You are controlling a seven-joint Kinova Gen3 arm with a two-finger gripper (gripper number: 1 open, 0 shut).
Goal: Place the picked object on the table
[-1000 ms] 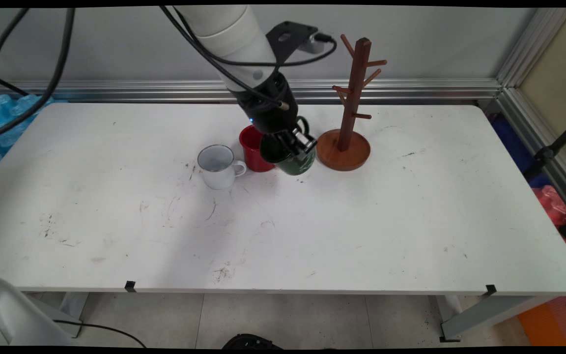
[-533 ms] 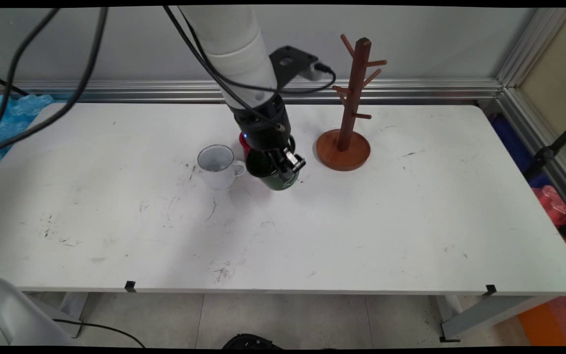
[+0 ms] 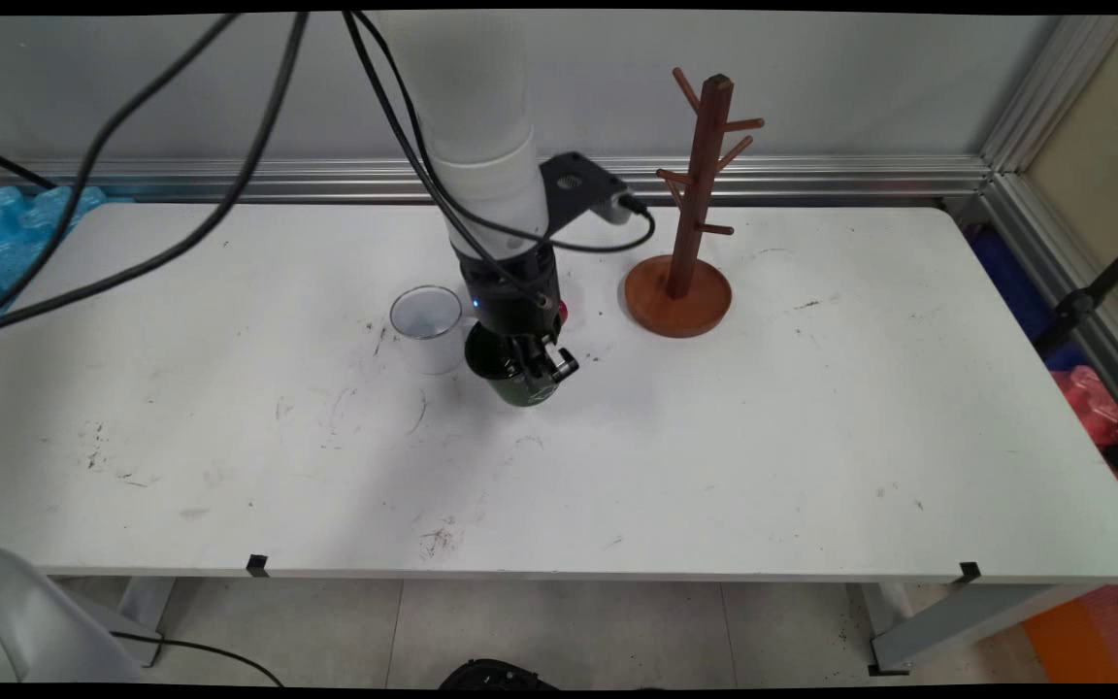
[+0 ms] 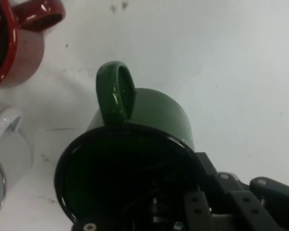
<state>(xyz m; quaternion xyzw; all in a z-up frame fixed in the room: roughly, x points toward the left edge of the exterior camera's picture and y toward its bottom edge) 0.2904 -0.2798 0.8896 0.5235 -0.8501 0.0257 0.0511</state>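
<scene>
My gripper point(image 3: 540, 367) is shut on the rim of a dark green mug point(image 3: 518, 381), one finger inside it and one outside. The mug hangs low over the white table point(image 3: 714, 437); I cannot tell whether it touches. In the hand view the green mug point(image 4: 154, 120) fills the middle with its handle pointing away, and the gripper point(image 4: 183, 204) clamps its near right rim. A white mug point(image 3: 426, 326) stands just left of it, and only a sliver of a red mug point(image 3: 562, 311) shows behind the arm. The red mug point(image 4: 19, 43) and the white mug point(image 4: 9, 154) sit at the hand view's left edge.
A brown wooden mug tree point(image 3: 683, 282) with bare pegs stands on its round base to the right of the mugs, near the table's far side. Black cables hang from the arm across the upper left.
The arm has carried the green mug from beside the mug tree's base toward the near left and lower, now in front of the red mug, which it hides.
</scene>
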